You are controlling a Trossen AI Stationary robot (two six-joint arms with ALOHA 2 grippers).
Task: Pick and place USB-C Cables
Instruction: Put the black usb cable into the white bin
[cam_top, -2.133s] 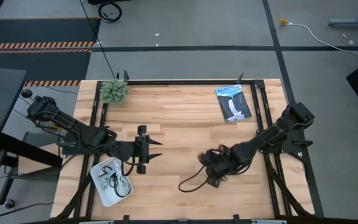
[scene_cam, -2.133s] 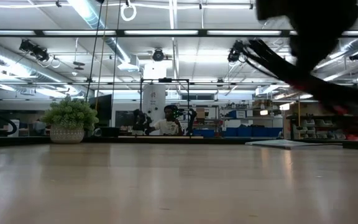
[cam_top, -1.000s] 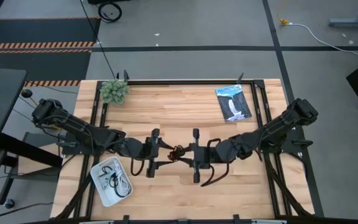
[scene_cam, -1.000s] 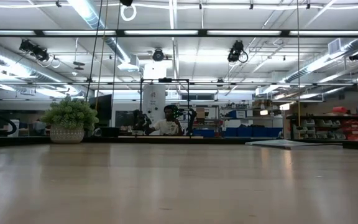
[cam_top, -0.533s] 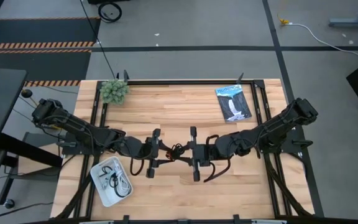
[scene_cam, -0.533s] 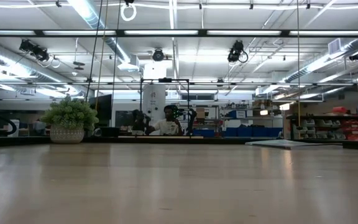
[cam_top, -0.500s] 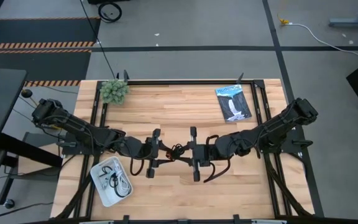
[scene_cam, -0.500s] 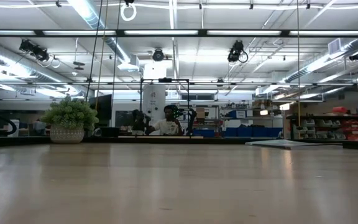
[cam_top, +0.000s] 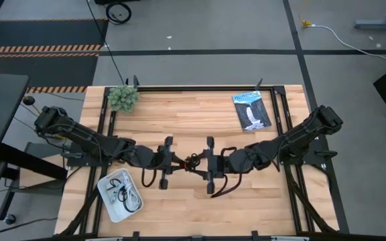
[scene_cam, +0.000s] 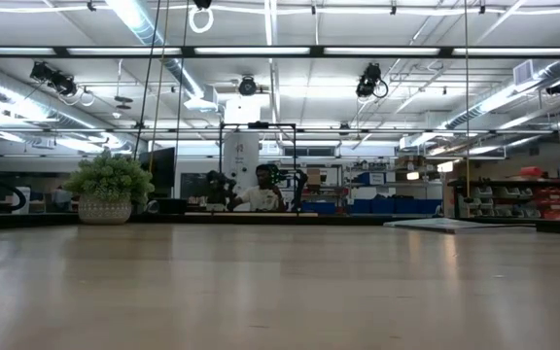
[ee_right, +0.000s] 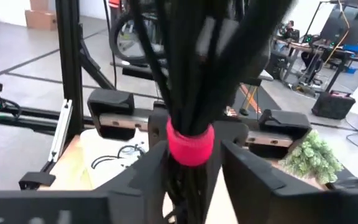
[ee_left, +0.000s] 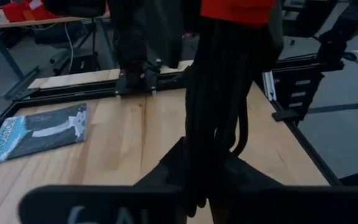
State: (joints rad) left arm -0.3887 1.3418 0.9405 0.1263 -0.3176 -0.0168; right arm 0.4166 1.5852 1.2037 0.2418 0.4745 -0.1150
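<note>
The black USB-C cable with a red tie (cam_top: 191, 161) is held up over the middle of the table between my two grippers, which face each other. My left gripper (cam_top: 179, 163) comes from the left and is shut on it. My right gripper (cam_top: 200, 163) comes from the right and is opening around it. The red tie shows in the right wrist view (ee_right: 189, 144) and in the left wrist view (ee_left: 238, 9). A white tray (cam_top: 106, 201) at the near left holds several other coiled cables (cam_top: 122, 193). Neither gripper shows in the low view. My left gripper pinches the black bundle of strands (ee_left: 213, 124) between its two fingers, a little away from the red tie. The fingers are about level and come from the table's left. The cable is lifted clear of the table. My right gripper is opening around the bundle at the red tie (ee_right: 189, 144), one finger (ee_right: 154, 163) on either side. The fingers are about level and come from the table's right. A slack loop of the cable (cam_top: 225, 186) hangs below the gripper.
A flat black-and-blue packet (cam_top: 252, 110) lies at the far right. A fuzzy green plant ball (cam_top: 122, 98) stands at the far left corner and shows in the low view (scene_cam: 110, 190). Bare wood lies under both grippers. A person (scene_cam: 261, 197) sits far behind the table.
Two seconds ago my right gripper was low over the table's right part with the cable. It has risen and gone toward the left edge, and my left gripper has gone right to meet it. In the last second both have kept nearly still.
</note>
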